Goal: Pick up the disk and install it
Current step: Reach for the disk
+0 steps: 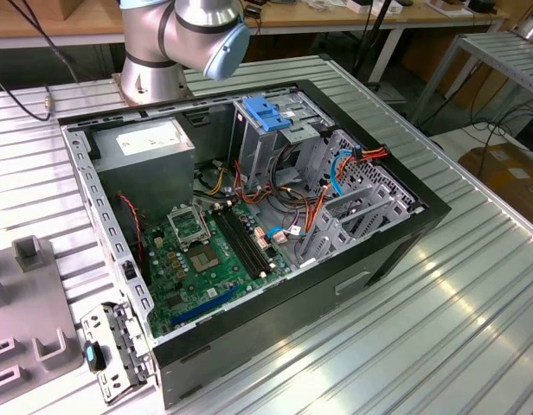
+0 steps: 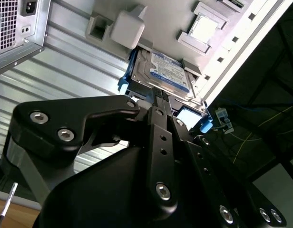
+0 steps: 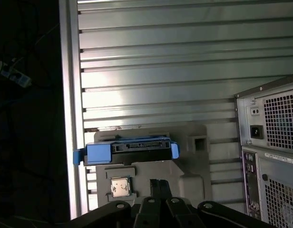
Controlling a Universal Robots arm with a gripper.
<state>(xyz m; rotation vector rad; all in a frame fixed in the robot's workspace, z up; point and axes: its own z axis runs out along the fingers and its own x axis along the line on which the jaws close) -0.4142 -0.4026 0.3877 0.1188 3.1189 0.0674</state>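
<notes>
The disk [image 3: 130, 148] stands upright in a grey tray [image 3: 189, 161]. It sits at the edge of the tray. It is dark with blue rails on its sides and a blue tab at each end. One blue tab reaches out toward the rim of the counter [image 3: 151, 57]. In the second wrist view the disk [image 2: 166, 72] shows a pale label on its side. A small square chip [image 3: 120, 186] sits in a pocket of the same tray, near the disk.

The hand [image 3: 159, 183] hangs well above the tray, close to the disk but not touching it. Its two black fingers [image 2: 158, 123] are pressed together, and there is nothing between them.

At the exterior view's left, near us, the grey tray [image 1: 28, 298] rests on the ribbed metal counter [image 1: 439, 328]. Just beside it lies a small metal bracket [image 1: 115, 350].

In the middle stands the big computer box [image 1: 379, 259] on its side with its cover off. Inside is a green board [image 1: 197, 259]. Farther back is a grey metal cage with a pale blue plate [image 1: 266, 112] on top. Orange and blue wires [image 1: 336, 173] run about inside. The base of the arm [image 1: 184, 43] stands on the counter on the far side of the box.

At the exterior view's right, the counter runs on as bare shiny ribs.
</notes>
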